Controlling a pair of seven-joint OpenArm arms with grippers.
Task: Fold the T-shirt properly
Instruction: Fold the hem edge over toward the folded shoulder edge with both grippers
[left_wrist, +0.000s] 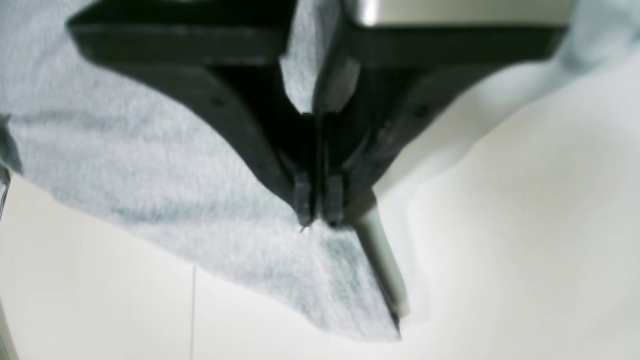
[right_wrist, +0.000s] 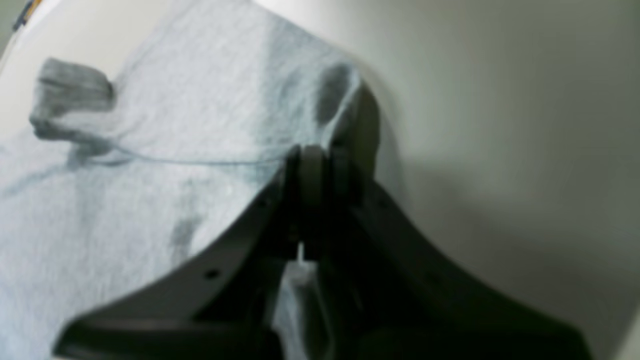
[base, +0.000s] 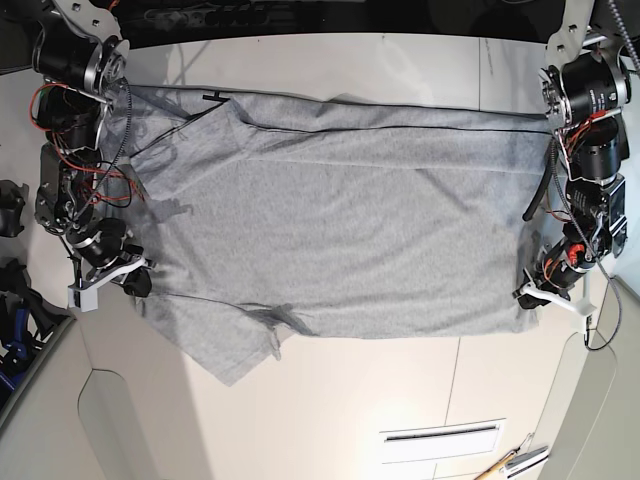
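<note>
The light heather-grey T-shirt (base: 350, 220) lies spread across the white table with its plain side up, neck end to the left and hem to the right. One short sleeve (base: 235, 350) sticks out at the lower left. My left gripper (base: 530, 293) is shut on the hem corner at the lower right. In the left wrist view its fingertips (left_wrist: 318, 220) meet with grey cloth (left_wrist: 150, 165) pinched between them. My right gripper (base: 138, 280) is shut on the shirt's edge near the lower-left shoulder. In the right wrist view (right_wrist: 320, 157) cloth (right_wrist: 165, 150) bunches at its tips.
The white table (base: 350, 400) shows bare in front of the shirt, with a narrow slot (base: 440, 435) and some pens (base: 515, 462) at the front right. The arm bases stand at the back left (base: 70, 60) and back right (base: 590, 90).
</note>
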